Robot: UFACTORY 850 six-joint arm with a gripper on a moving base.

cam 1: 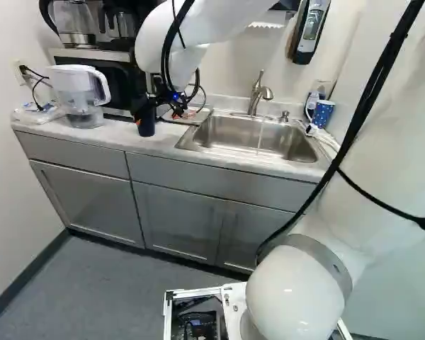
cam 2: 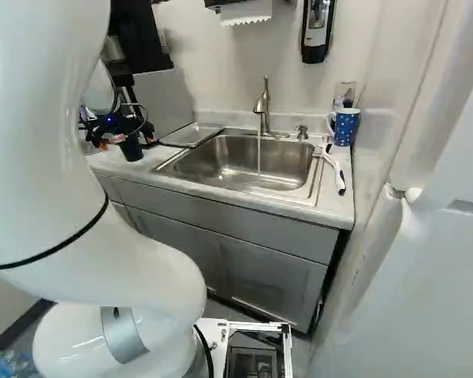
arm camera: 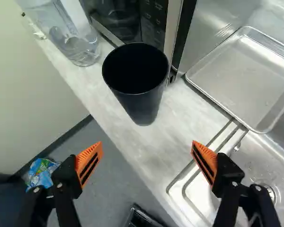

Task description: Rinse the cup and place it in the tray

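In the left base view my gripper (cam 1: 156,110) hangs low over the counter at the dark cup (cam 1: 147,123). The wrist view shows the gripper (arm camera: 147,147) open, its orange pads wide apart with nothing between them. Upright on the counter, the dark navy cup (arm camera: 138,85) stands ahead of the fingers, its mouth facing up. The shallow metal tray (arm camera: 244,78) lies flat between the microwave side and the sink (cam 2: 299,183). A thin stream of water (cam 2: 258,156) runs from the faucet (cam 2: 262,106) into the sink.
A clear water pitcher (cam 1: 78,88) stands beside the cup, with the microwave (arm camera: 132,21) behind. At the sink's far side are a blue dotted mug (cam 2: 346,127) and a white-and-black brush (cam 2: 337,175). A wall stands close on the right.
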